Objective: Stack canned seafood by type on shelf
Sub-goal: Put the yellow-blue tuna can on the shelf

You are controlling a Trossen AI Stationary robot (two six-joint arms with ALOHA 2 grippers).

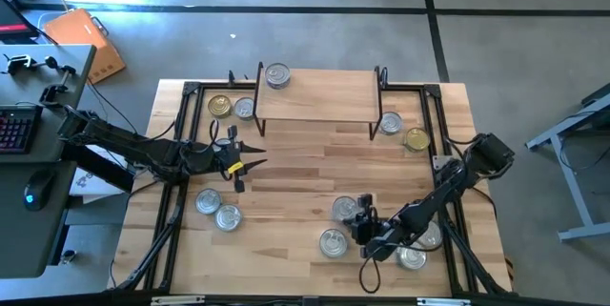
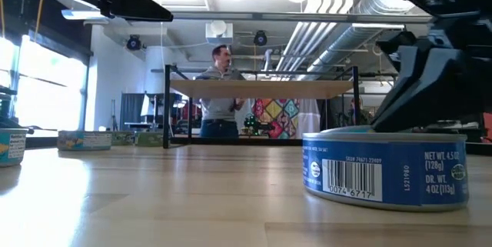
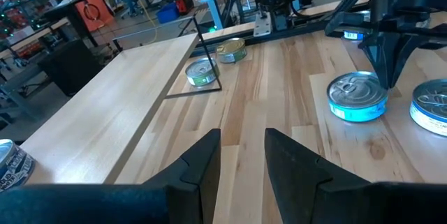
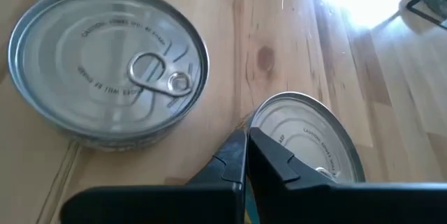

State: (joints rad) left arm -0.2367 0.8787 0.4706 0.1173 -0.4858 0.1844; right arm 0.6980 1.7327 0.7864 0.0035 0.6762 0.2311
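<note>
The shelf (image 1: 315, 96) stands at the table's far side with one silver-lidded can (image 1: 277, 75) on its far left corner. Other cans of seafood rest flat on the table: two left of the shelf (image 1: 232, 107), two right of it (image 1: 403, 131), two at the near left (image 1: 218, 209), several at the near right. My right gripper (image 1: 363, 226) is shut, tilted down between two silver-lidded cans (image 1: 345, 209) (image 1: 333, 242), its tips at the rim of one (image 4: 307, 137). My left gripper (image 1: 250, 163) hovers open with nothing between its fingers (image 3: 241, 161). My right gripper's shut fingertips (image 4: 246, 140) stand right at the rim of a silver-lidded, blue-labelled can (image 3: 357, 97), slanting down from above. Whether they touch it, I cannot tell. The can sits flat on the table.
Black frame rails (image 1: 181, 153) run along the table's left and right sides. Bare wood lies in the table's middle (image 1: 305, 168) in front of the shelf. A person (image 2: 219, 93) stands in the room beyond the table.
</note>
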